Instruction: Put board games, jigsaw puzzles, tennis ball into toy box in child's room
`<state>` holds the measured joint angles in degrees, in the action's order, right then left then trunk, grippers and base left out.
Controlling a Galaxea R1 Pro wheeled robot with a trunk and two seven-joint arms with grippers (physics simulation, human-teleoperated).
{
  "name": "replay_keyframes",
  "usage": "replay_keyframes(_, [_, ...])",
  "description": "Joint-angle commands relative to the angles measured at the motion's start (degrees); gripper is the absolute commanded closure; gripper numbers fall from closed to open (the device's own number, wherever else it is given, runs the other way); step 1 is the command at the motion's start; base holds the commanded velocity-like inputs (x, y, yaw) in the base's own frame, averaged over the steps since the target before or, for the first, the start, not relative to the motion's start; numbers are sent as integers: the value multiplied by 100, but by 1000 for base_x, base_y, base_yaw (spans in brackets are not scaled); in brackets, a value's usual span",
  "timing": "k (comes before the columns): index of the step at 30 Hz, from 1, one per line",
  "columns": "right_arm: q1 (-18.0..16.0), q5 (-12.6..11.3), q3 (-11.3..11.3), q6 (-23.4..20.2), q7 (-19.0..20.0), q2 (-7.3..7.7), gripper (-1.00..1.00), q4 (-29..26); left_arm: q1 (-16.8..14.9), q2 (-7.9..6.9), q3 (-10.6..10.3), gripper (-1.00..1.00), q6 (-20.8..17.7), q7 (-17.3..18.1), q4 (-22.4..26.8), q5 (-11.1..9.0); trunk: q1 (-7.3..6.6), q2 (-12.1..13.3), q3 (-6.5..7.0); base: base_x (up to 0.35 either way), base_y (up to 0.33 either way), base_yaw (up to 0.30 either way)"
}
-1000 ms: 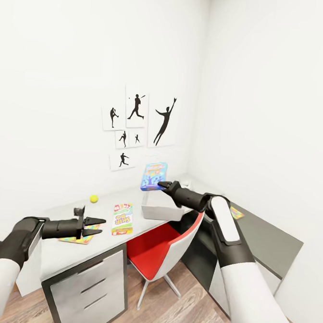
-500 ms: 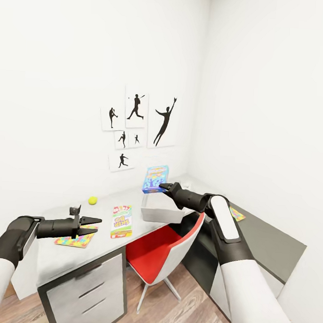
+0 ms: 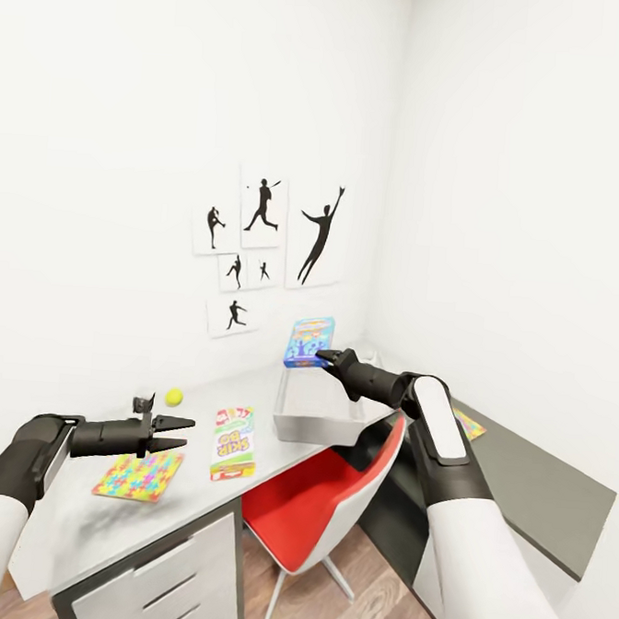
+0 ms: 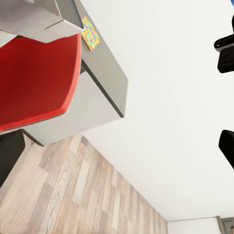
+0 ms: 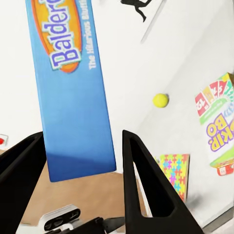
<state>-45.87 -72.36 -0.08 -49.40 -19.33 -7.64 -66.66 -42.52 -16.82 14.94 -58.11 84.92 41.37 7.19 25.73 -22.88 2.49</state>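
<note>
My right gripper (image 3: 326, 355) is shut on a blue Balderdash board game (image 3: 309, 342), held upright above the far end of the pale grey toy box (image 3: 316, 413) on the table (image 3: 82, 524). In the right wrist view the blue game (image 5: 73, 87) sits between the dark fingers (image 5: 141, 175). A white SKIP-BO game (image 3: 233, 443), a jigsaw puzzle (image 3: 139, 475) and the tennis ball (image 3: 173, 396) lie on the table. A second puzzle (image 3: 470, 424) lies on the dark cabinet. My left gripper (image 3: 176, 434) hovers open above the first puzzle.
A red chair (image 3: 324, 495) is tucked between the desk drawers (image 3: 171, 577) and the lower dark grey cabinet (image 3: 537, 492). Black silhouette pictures (image 3: 258, 251) hang on the wall behind the table. In the left wrist view I see wood-plank floor (image 4: 73, 195).
The whole view has shifted as the robot moved nearer the desk. My right gripper still holds the blue game over the bin. The left gripper stays open.
</note>
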Motion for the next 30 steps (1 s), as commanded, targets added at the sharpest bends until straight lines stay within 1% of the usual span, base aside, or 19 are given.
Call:
replay_keyframes(1, [-2, -77, -4, 0, -60, -1, 100, -5, -2, 3, 18, -100, -57, 47, 3, 61, 5, -4, -2, 266, 5, 0])
replay_keyframes(12, [-14, -77, -2, -6, -63, -9, 100, 7, -2, 12, 9, -100, -51, 42, 5, 56, 5, -4, -2, 257, -34, 0])
replay_keyframes(21, [-10, -77, 8, 0, -70, -36, 100, 1, -2, 4, 14, -100, -51, 50, 6, 55, 5, -4, -2, 107, -85, 0])
replay_keyframes(27, [-16, -76, 10, 0, -71, -53, 100, -3, -2, 5, 15, -100, -54, 52, 6, 57, 5, -4, -2, 30, -15, 0])
replay_keyframes(30, [-17, -72, 15, 0, -71, -60, 100, -3, -2, 7, 15, -100, -58, 51, 5, 61, 5, -4, -2, 176, -2, 0])
